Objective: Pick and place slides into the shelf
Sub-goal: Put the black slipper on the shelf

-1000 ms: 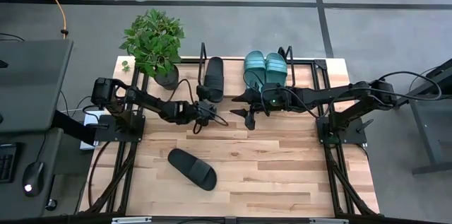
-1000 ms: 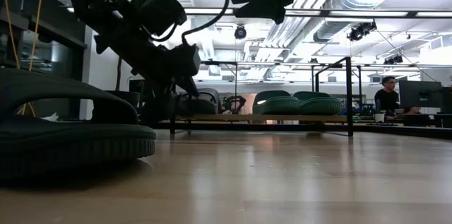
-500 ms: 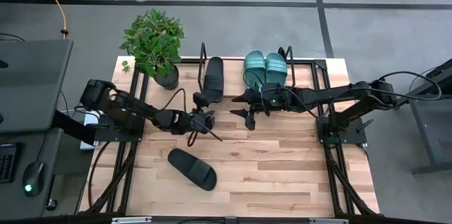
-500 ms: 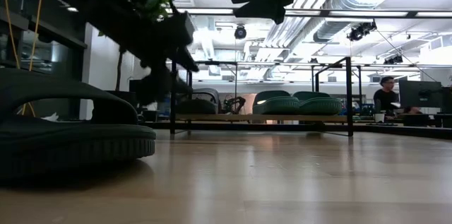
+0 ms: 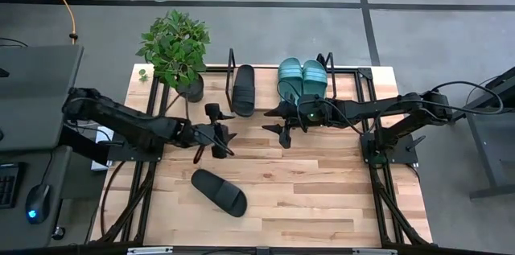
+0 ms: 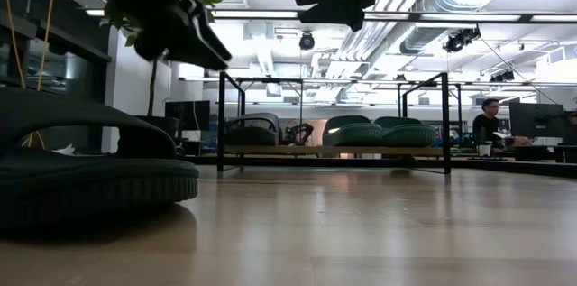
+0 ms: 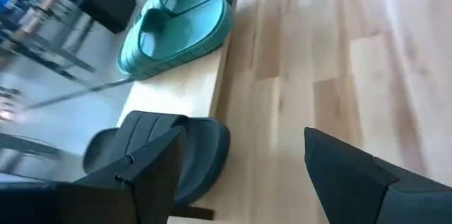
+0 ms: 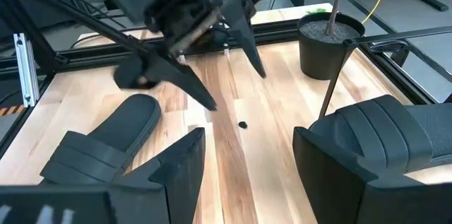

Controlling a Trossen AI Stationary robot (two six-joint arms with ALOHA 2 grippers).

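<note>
Fingers on both grippers are seen spread apart with nothing between them. Compared with a second ago, the left gripper (image 5: 211, 136) has been drawn back from the shelf (image 5: 354, 86), where it hung just in front of the black slide (image 5: 243, 89); it is now held over bare table (image 5: 322, 199) between the shelf and the second black slide (image 5: 219, 192), which lies loose near the table's front. From this it can be judged that the first black slide has been delivered and let go, and that the left arm is being turned toward the last one (a guess, since no approach has begun). The right gripper (image 5: 284, 124) is parked, unmoved, just in front of the two teal slides (image 5: 302, 80). On the shelf, three slides are counted: the black one toward the plant (image 5: 175, 50) end, lying on its wooden board, and the teal pair side by side toward the other end, touching each other. In the left wrist view, the black slide (image 7: 176, 157) and the teal pair (image 7: 183, 22) are shown resting on the board with a gap of bare wood between them. One slide is left to be shelved.
</note>
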